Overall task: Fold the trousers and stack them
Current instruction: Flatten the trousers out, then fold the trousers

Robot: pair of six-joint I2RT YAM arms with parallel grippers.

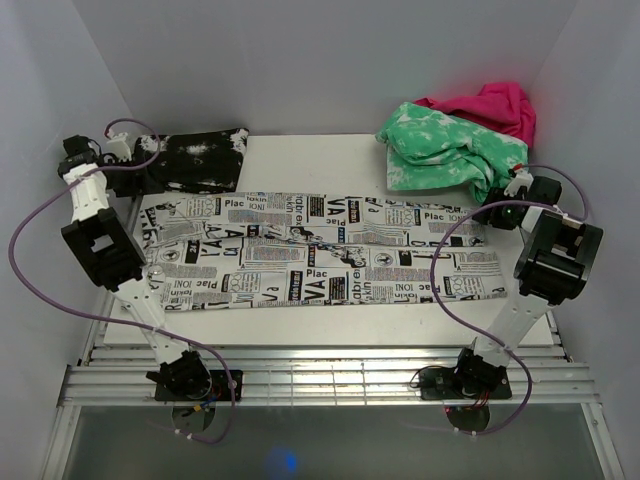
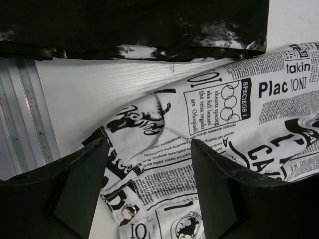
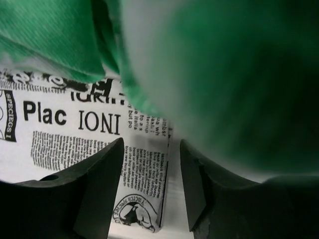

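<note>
While left gripper [image 2: 148, 149] gapes over the waistband [image 2: 130, 211], right gripper [image 3: 150, 149] — open — straddles trousers [image 1: 320, 255] hem [image 3: 144, 199].

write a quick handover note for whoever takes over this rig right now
Left pincer: open, holding nothing, poised over the waistband corner of the white newspaper-print cloth trousers.
Right pincer: open, holding nothing, over the leg-hem corner, close beside the green-and-white mottled garment.
Trousers: lying flat at full length across the white table, waist towards the left arm, hems towards the right.
Done: spread out.
Left: fold, then stack. A black white-speckled folded garment lies at the far left.
</note>
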